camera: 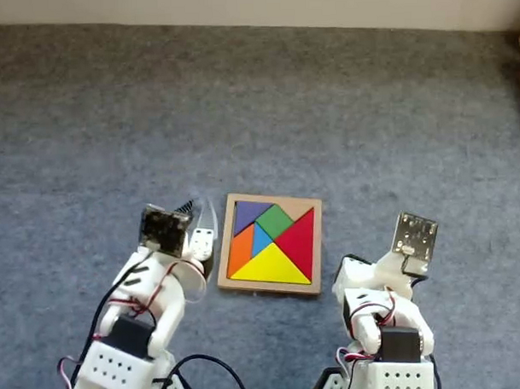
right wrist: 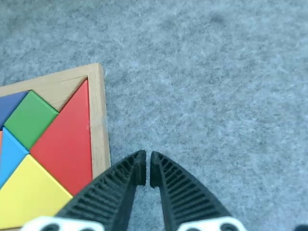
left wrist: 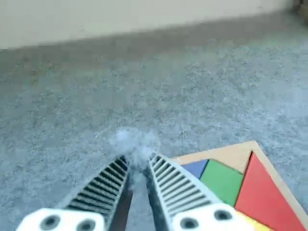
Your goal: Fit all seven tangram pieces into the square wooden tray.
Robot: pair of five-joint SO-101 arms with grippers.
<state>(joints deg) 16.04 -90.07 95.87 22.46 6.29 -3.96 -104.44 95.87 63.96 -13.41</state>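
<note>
tray (camera: 275, 199): square, wooden, flat on the grey carpet (camera: 112, 123), between the two arms. the interior is mostly packed with coloured pieces, but bare wood shows inside the rim at the far-right corner.

piece count, high view:
- red triangle (camera: 301, 237), large, against the right rim: 1
- yellow triangle (camera: 264, 266), large, along the near rim: 1
- orange piece (camera: 238, 252), left rim: 1
- green square (camera: 276, 221), set as a diamond near the far rim: 1
- blue triangle (camera: 260, 239), small, at the centre: 1
- purple area (camera: 246, 214), far-left corner: 1

that makes six pieces certain. a seventh is probable but not confirmed.

arms: 2, both folded low at the near edge, one on each side of the tray.

left gripper (left wrist: 137, 163): points away over the carpet, just beside the tray's far-left corner. its fingers are drawn almost together with a narrow gap, and nothing is between them. cannot tell if it touches the rim.

right gripper (right wrist: 144, 166): over the carpet just beside the tray's right rim, apart from it. its fingers are pressed nearly tip to tip with only a thin slit, holding nothing.
</note>
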